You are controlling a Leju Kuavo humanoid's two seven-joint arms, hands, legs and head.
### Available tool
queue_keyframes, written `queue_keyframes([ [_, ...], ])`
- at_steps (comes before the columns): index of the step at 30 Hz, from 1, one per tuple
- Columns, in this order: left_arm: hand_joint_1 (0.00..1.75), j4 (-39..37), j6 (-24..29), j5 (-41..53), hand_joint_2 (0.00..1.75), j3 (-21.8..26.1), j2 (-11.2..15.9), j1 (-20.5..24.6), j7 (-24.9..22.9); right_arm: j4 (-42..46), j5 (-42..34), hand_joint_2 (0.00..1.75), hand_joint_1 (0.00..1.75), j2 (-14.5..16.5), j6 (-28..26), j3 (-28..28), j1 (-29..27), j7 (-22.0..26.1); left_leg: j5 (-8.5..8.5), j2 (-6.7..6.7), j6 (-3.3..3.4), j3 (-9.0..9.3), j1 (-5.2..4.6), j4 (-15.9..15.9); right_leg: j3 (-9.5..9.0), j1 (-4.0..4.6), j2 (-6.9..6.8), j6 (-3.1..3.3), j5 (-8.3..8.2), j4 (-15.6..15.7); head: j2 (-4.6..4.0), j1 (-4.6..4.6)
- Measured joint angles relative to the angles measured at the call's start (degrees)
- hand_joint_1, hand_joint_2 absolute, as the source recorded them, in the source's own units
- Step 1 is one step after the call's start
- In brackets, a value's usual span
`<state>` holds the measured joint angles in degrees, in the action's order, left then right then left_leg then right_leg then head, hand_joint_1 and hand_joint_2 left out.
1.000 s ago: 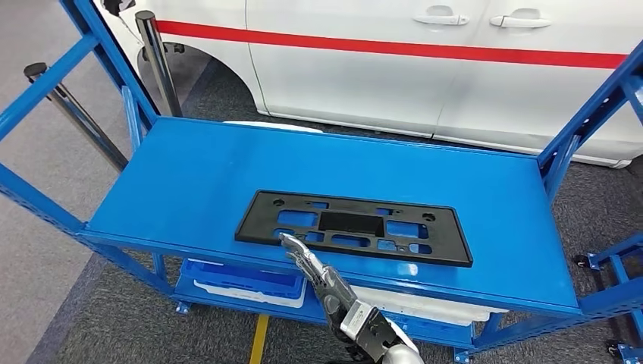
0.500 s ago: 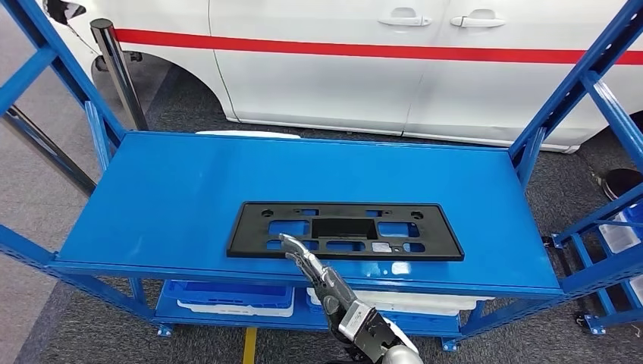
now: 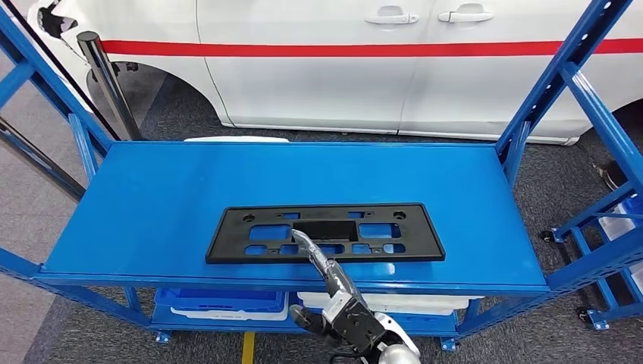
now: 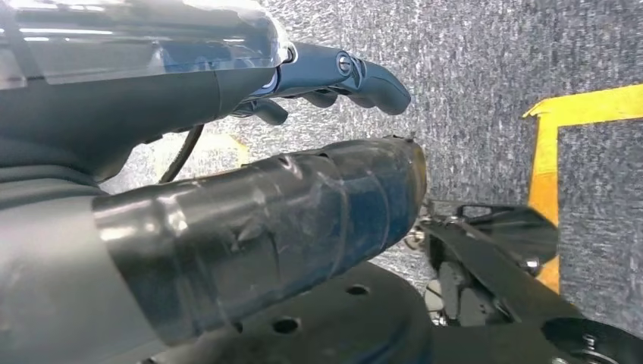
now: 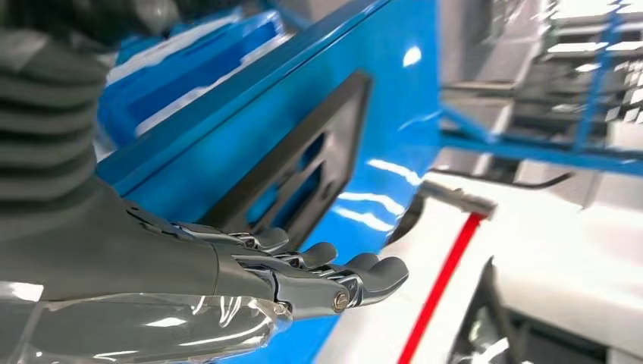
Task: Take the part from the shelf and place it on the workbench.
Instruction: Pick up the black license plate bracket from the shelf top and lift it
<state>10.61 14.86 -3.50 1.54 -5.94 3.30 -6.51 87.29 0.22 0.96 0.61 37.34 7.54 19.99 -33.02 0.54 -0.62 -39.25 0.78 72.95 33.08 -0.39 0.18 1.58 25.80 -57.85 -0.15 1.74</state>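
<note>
One part: a flat black plate [image 3: 326, 233] with rectangular cut-outs, lying on the blue shelf top [image 3: 189, 189], in the lower middle of the head view, its long side along the front edge.
Right hand [image 3: 322, 267]: reaches up from the bottom centre of the head view; its fingers are stretched out straight and close together, with nothing in them. The fingertips [image 3: 299, 236] overlap the middle of the plate; whether they touch it cannot be told.
Right wrist view: extended fingers [image 5: 334, 273] low in the frame, plate [image 5: 303, 163] and shelf behind them.
Left hand [image 4: 326, 76]: fingers stretched out over grey carpet, holding nothing.
Lower tier: blue and white trays [image 3: 227, 299].
Background: white car [image 3: 364, 68] with a red stripe across the top of the frame.
</note>
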Motion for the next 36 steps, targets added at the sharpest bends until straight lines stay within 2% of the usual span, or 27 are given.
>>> queue_keyframes([
  [2,0.00,-0.01,-0.08,-0.01,0.00,0.02,0.12,-0.05,0.00,-0.79,5.21,1.75,0.00,0.00,-3.78,0.19,0.48,-0.73,3.92,-0.05,0.00,2.85,0.14,-6.54,0.00,-0.06,0.27,-0.31,0.29,-0.44,0.00,0.00],
  [3,0.00,0.00,-0.13,-0.01,0.00,0.03,0.16,-0.04,-0.01,-1.11,7.88,1.75,0.00,0.00,-5.64,0.32,0.79,-1.12,5.30,-0.16,0.11,4.48,0.11,-10.04,0.11,0.03,0.39,-0.57,0.52,-0.80,0.00,-0.01],
  [4,0.00,0.00,-0.19,0.00,0.00,0.03,0.20,-0.03,-0.01,-1.43,10.65,1.75,0.00,0.00,-7.37,0.51,1.09,-1.58,6.09,-0.28,0.36,5.60,0.07,-12.53,0.25,0.12,0.47,-0.84,0.69,-1.11,0.00,0.03],
  [5,0.00,0.01,-0.26,0.01,0.00,0.03,0.21,-0.03,-0.02,-1.72,13.29,1.75,0.00,0.00,-8.96,0.76,1.35,-2.07,6.21,-0.39,0.67,6.08,-0.02,-13.70,0.38,0.21,0.52,-1.10,0.79,-1.31,0.00,0.05],
  [8,0.00,0.01,-0.67,0.05,0.00,0.06,0.29,0.00,-0.09,-2.57,21.24,1.75,0.00,0.00,-13.47,1.80,1.93,-3.75,6.36,-0.37,1.83,6.20,-0.11,-14.07,0.42,0.15,0.55,-1.92,0.91,-1.45,0.00,0.09],
  [9,0.00,0.01,-0.83,0.08,0.00,0.07,0.32,0.00,-0.13,-2.84,23.53,1.75,0.00,0.00,-14.73,2.11,2.13,-4.26,6.50,-0.31,2.18,6.31,-0.05,-14.28,0.68,0.08,0.46,-2.20,1.49,-2.16,0.00,0.10],
  [11,0.00,0.02,-1.08,0.17,0.00,0.08,0.34,0.00,-0.19,-3.44,27.58,1.75,0.00,-0.01,-16.91,2.75,2.62,-5.23,6.68,-0.16,2.75,6.42,0.05,-14.57,2.84,-0.07,0.25,-2.65,4.32,-6.89,0.00,0.14],
  [13,0.00,0.01,-1.28,0.45,0.00,0.08,0.36,-0.01,-0.33,-4.24,33.36,1.75,0.00,-0.03,-20.15,3.46,2.95,-6.93,6.65,-0.08,2.99,6.35,-0.05,-14.57,6.38,-0.11,0.16,-2.90,7.44,-14.11,0.00,0.15],
  [14,0.00,0.01,-1.43,0.66,0.00,0.08,0.37,-0.03,-0.47,-4.72,38.00,1.75,0.00,-0.04,-22.70,3.77,3.02,-8.36,6.63,-0.07,3.02,6.36,-0.10,-14.56,7.50,-0.13,0.15,-2.92,7.84,-16.28,0.00,0.16],
  [15,0.00,0.00,-1.61,0.91,0.00,0.08,0.38,-0.04,-0.65,-5.27,43.68,1.75,0.00,-0.05,-25.77,4.11,3.12,-10.13,6.61,-0.07,3.02,6.41,-0.15,-14.55,7.62,-0.13,0.15,-2.84,7.14,-16.39,0.00,0.15],
  [16,0.00,0.01,-1.78,1.15,0.00,0.08,0.38,-0.04,-0.85,-5.80,49.08,1.75,0.00,-0.06,-28.59,4.42,3.28,-11.83,6.58,-0.08,3.01,6.51,-0.17,-14.54,6.62,-0.11,0.14,-2.65,5.48,-14.25,0.00,0.15],
  [18,0.00,0.01,-2.04,1.52,0.00,0.06,0.38,-0.01,-1.15,-6.73,57.03,1.75,0.00,-0.07,-32.35,4.96,3.79,-14.46,6.45,-0.10,2.83,6.72,-0.29,-14.53,2.91,0.11,0.04,-2.05,1.89,-6.74,0.00,0.15],
  [19,0.00,0.02,-2.10,1.66,0.00,0.05,0.38,0.01,-1.24,-7.16,59.14,1.75,0.00,-0.06,-33.22,5.20,4.07,-15.23,6.38,-0.09,2.63,6.75,-0.38,-14.50,1.45,0.29,-0.03,-1.77,0.94,-3.68,0.00,0.14],
  [20,0.00,0.02,-2.13,1.78,0.00,0.04,0.38,0.02,-1.27,-7.57,60.55,1.75,0.00,-0.06,-33.73,5.42,4.29,-15.81,6.33,-0.08,2.37,6.74,-0.45,-14.49,0.65,0.47,-0.07,-1.57,0.64,-1.91,0.00,0.13],
  [23,0.00,0.01,-2.16,1.91,0.00,0.03,0.41,0.06,-1.32,-8.62,62.01,1.75,0.00,-0.05,-34.21,5.85,4.53,-16.46,6.19,-0.02,1.42,6.84,-0.42,-14.61,0.31,0.48,0.00,-1.01,0.61,-0.82,0.00,0.11],
  [25,0.00,0.01,-2.16,1.95,0.00,0.03,0.46,0.06,-1.34,-9.00,62.17,1.75,0.00,-0.03,-34.19,5.94,4.60,-16.59,4.63,-0.09,0.85,6.06,-0.35,-12.59,-0.07,0.15,-0.03,-0.35,0.28,-0.20,0.00,0.08],
  [26,0.00,0.01,-2.16,1.96,0.00,0.03,0.50,0.06,-1.35,-9.14,62.21,1.75,0.00,-0.03,-34.19,5.96,4.64,-16.65,3.04,-0.15,0.64,4.86,-0.26,-9.94,-0.21,0.07,-0.09,-0.10,0.18,-0.02,0.00,0.05],
  [28,0.00,0.00,-2.16,1.96,0.00,0.03,0.55,-0.01,-1.36,-9.44,62.16,1.75,0.00,-0.05,-34.13,5.99,4.69,-16.77,-0.42,-0.17,0.28,1.41,-0.19,-2.70,-0.16,0.15,-0.13,0.20,0.21,-0.01,0.00,0.01],
  [29,0.00,0.00,-2.16,1.97,0.00,0.03,0.57,-0.08,-1.36,-9.60,61.96,1.75,0.00,-0.07,-34.03,6.02,4.66,-16.84,-1.17,-0.16,0.13,0.09,-0.15,-0.02,-0.15,0.18,-0.11,0.24,0.26,-0.07,0.00,0.02],
  [30,0.00,-0.01,-2.14,1.97,0.00,0.03,0.59,-0.14,-1.36,-9.71,61.62,1.75,0.00,-0.09,-33.85,6.03,4.63,-16.93,-0.82,-0.16,0.04,-0.38,-0.13,0.78,-0.15,0.19,-0.05,0.25,0.32,-0.16,0.00,0.01],
  [31,0.00,-0.01,-2.11,1.96,0.00,0.03,0.61,-0.19,-1.36,-9.77,61.12,1.75,0.00,-0.11,-33.56,6.04,4.60,-17.08,0.58,-0.15,0.01,0.19,-0.10,-0.58,-0.18,0.18,0.03,0.20,0.41,-0.30,0.00,0.01],
  [33,0.00,0.01,-2.03,1.96,0.00,0.04,0.70,-0.20,-1.36,-9.80,59.90,1.75,0.00,-0.21,-32.64,6.05,4.58,-17.43,4.44,-0.19,0.24,3.45,-0.07,-7.71,-0.20,0.19,0.22,-0.06,0.73,-0.72,0.00,0.01],
  [34,0.00,0.01,-1.98,1.95,0.00,0.04,0.74,-0.18,-1.36,-9.80,59.27,1.75,0.00,-0.32,-31.87,6.05,4.59,-17.71,5.65,-0.22,0.47,4.97,-0.13,-10.99,-0.12,0.30,0.30,-0.29,0.93,-1.01,0.00,0.03],
  [35,0.00,0.02,-1.93,1.95,0.00,0.05,0.77,-0.16,-1.36,-9.80,58.70,1.75,0.00,-0.47,-30.93,6.05,4.60,-18.06,6.23,-0.25,0.73,5.92,-0.21,-13.12,-0.03,0.39,0.34,-0.56,1.06,-1.21,0.00,0.05],
  [36,0.00,0.02,-1.90,1.95,0.00,0.07,0.79,-0.15,-1.36,-9.81,58.22,1.75,0.00,-0.71,-29.82,6.05,4.62,-18.47,6.19,-0.28,1.04,6.25,-0.33,-13.93,0.05,0.46,0.36,-0.84,1.10,-1.30,0.00,0.06],
])
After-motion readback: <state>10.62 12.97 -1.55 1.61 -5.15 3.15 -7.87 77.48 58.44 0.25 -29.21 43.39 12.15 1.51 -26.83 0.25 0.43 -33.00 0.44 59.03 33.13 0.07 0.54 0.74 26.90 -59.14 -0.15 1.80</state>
